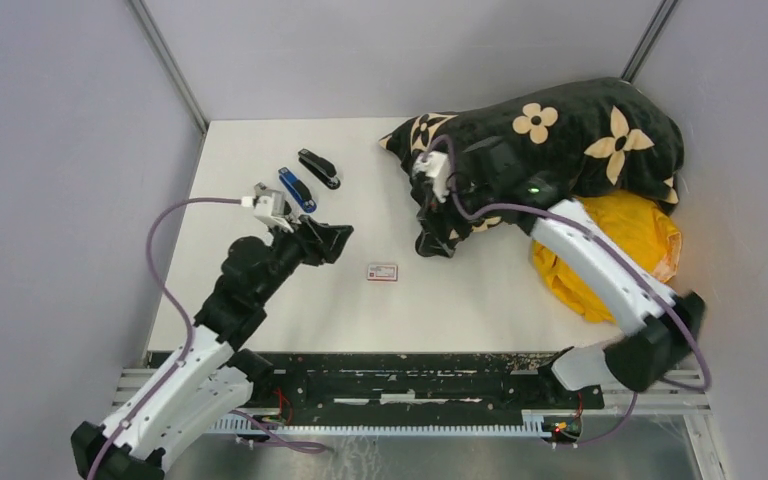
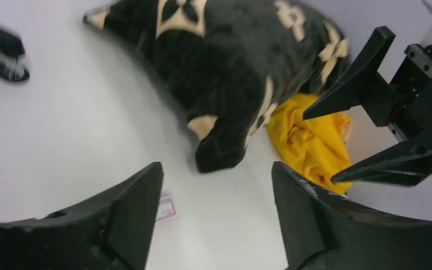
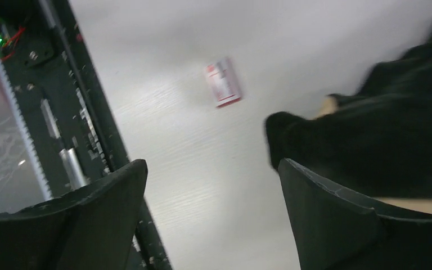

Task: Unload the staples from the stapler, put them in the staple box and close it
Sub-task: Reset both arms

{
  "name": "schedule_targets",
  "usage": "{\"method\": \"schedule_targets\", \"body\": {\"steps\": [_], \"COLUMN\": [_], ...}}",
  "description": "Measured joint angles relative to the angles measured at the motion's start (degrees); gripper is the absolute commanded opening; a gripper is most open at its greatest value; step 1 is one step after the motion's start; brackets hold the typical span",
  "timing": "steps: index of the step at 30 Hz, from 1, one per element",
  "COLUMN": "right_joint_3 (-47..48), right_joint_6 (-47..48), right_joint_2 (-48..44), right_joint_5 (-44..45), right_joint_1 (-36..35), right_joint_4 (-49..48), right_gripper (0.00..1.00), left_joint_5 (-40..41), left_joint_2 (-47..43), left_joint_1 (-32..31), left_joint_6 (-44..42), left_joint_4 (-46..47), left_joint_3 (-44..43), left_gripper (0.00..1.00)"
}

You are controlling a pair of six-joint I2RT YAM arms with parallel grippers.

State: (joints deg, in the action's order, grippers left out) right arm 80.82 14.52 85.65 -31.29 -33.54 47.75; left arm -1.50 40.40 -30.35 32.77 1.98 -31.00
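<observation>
A white tabletop [image 1: 260, 150] carries a black plush cloth with cream flowers [image 1: 560, 140] at its far right corner, touching a crumpled yellow cloth [image 1: 625, 235] at the right edge. The right gripper [image 3: 212, 164] hangs over the black cloth's left end and the left gripper [image 2: 216, 171] left of centre, both with fingers apart and empty. A black stapler [image 1: 318, 168] and a blue stapler [image 1: 297, 190] lie side by side towards the far left corner. A small white-and-red box [image 1: 383, 272] sits near the centre. The staples are too small to make out.
</observation>
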Motion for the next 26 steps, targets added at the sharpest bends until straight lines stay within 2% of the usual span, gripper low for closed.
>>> {"method": "schedule_targets", "body": {"steps": [2,6,12,15,20,26], "right_joint_3": [1.6,8.9,27.2,33.3,37.2,38.2], "right_joint_6": [1.7,1.6,-7.6,-10.6,-16.8,-19.8], "right_joint_2": [-7.8,-19.1,-21.4,-21.8,-23.6,-24.5], "right_joint_5": [2.1,7.8,18.5,20.3,23.4,27.3], "right_joint_1": [2.0,8.4,11.5,11.5,11.5,11.5], "right_joint_4": [-0.2,-0.3,1.8,4.5,7.0,7.6], "right_gripper": [1.00,0.99,0.99,0.99,1.00,1.00], "left_joint_5": [-0.1,-0.1,-0.1,0.0,0.0,0.0], "left_joint_2": [-3.4,-5.6,-3.6,-3.2,-3.2,-3.2], "left_joint_1": [0.0,0.0,0.0,0.0,0.0,0.0], "left_joint_6": [-0.7,-2.0,-4.9,-5.9,-7.4,-7.8], "left_joint_4": [-0.4,-2.2,-8.3,-10.4,-14.3,-18.7], "left_joint_3": [-3.3,-12.6,-31.6,-38.0,-43.0,-43.4], "left_gripper": [0.98,0.99,0.99,0.99,0.99,0.99]}}
